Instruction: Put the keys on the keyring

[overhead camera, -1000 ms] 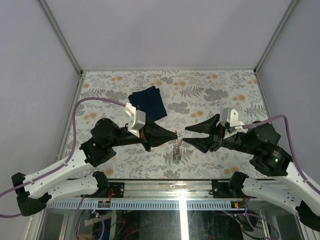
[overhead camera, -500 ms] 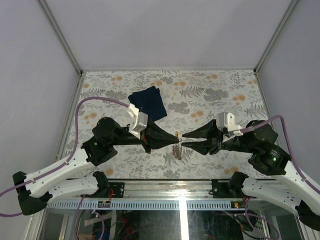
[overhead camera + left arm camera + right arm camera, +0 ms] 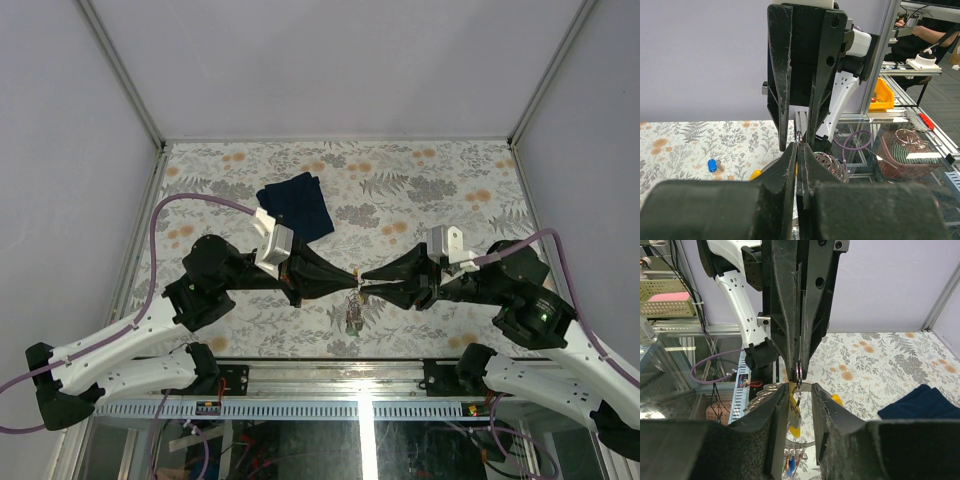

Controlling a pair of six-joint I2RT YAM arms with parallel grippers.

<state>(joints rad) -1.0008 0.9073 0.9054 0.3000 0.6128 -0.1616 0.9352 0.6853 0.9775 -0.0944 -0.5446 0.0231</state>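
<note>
My left gripper (image 3: 354,273) had its jaws shut on the keyring (image 3: 798,371), up off the bench (image 3: 420,180), keys (image 3: 352,312) bunched just below it, and my right gripper (image 3: 364,282) sat tip to tip with it, jaws at a narrow gap either side of the ring.

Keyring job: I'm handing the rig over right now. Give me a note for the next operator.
Left gripper: shut on the keyring, held up off the table.
Right gripper: jaws part open, tip to tip with the left one, either side of the ring wire; no grip seen.
Keys: a bunch of keys hangs below the tips, apparently on the ring; a blue-tagged key lies loose on the table.
Done: ring lifted, some keys seemingly on.
Left: thread at least the blue one.
</note>
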